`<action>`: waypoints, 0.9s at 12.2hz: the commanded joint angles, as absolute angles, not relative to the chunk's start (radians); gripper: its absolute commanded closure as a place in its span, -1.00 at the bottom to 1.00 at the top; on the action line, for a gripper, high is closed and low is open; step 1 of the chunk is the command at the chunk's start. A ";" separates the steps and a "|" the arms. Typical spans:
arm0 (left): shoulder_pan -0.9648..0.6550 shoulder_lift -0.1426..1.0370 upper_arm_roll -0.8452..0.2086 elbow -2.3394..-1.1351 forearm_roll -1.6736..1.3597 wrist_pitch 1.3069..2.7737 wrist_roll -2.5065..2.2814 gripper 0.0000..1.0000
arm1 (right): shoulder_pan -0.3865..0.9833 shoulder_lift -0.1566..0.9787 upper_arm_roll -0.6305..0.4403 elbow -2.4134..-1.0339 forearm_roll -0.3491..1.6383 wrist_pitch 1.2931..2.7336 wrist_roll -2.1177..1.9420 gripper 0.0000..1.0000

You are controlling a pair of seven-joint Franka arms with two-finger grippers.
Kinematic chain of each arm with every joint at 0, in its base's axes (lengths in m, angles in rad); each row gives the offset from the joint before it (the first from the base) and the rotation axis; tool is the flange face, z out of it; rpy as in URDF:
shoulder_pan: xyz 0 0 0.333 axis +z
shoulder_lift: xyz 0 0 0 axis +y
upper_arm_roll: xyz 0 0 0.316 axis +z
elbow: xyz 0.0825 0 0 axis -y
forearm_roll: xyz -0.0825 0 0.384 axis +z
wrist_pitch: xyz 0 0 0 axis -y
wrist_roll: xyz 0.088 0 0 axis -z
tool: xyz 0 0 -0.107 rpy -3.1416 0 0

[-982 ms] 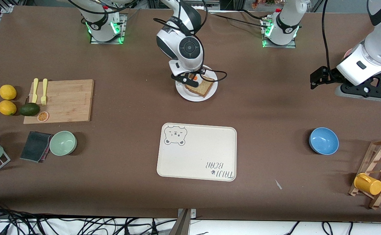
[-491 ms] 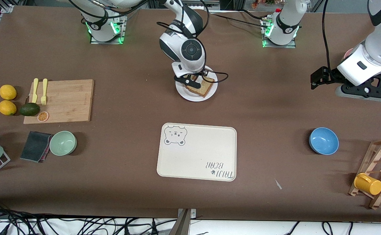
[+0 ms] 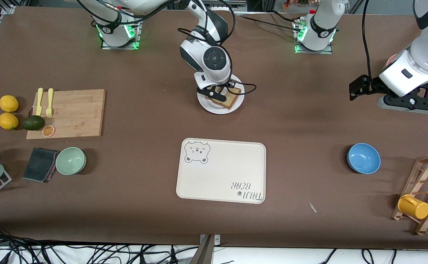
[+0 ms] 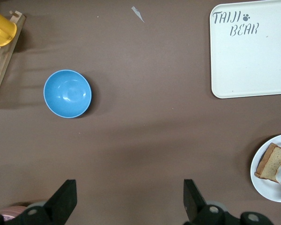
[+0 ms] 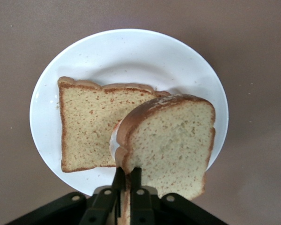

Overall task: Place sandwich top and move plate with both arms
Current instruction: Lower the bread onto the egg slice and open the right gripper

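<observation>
The white plate point(image 3: 208, 107) sits mid-table, near the arms' bases. A bread slice point(image 3: 231, 99) lies flat on it; its fried egg is almost hidden. My right gripper point(image 3: 214, 94) hangs low over the plate, shut on one edge of the sandwich top point(image 5: 173, 150). That slice is tilted over the flat slice point(image 5: 91, 126). In the right wrist view the right gripper point(image 5: 127, 172) pinches the crust above the plate point(image 5: 131, 51). My left gripper point(image 3: 360, 88) waits open and empty over the left arm's end of the table. Its fingers point(image 4: 65, 199) frame bare table, and the plate point(image 4: 264, 180) shows there too.
The cream bear tray point(image 3: 221, 170) lies nearer the camera than the plate. A blue bowl point(image 3: 363, 158) and a wooden rack with a yellow mug point(image 3: 413, 206) stand toward the left arm's end. A cutting board point(image 3: 71, 113) and a green bowl point(image 3: 70, 160) lie toward the right arm's end.
My right gripper has carried the sandwich top farther over the plate and lower, and the egg's orange yolk is now mostly hidden. The left arm has not moved.
</observation>
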State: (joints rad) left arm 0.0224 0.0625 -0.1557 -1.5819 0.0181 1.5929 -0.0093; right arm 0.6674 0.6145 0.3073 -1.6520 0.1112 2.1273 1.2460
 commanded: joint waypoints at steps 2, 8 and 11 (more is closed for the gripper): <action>0.025 0.074 -0.158 -1.560 0.043 1.592 0.008 -1.00 | 0.676 0.634 0.302 -1.629 0.065 2.135 1.267 -0.29; 0.025 0.074 -0.156 -1.559 0.038 1.592 0.009 -1.00 | 0.661 0.621 0.282 -1.550 0.043 2.056 1.250 -0.89; 0.023 0.074 -0.161 -1.559 0.038 1.592 -0.001 -1.00 | 0.611 0.621 0.281 -1.470 0.041 1.997 1.249 -1.00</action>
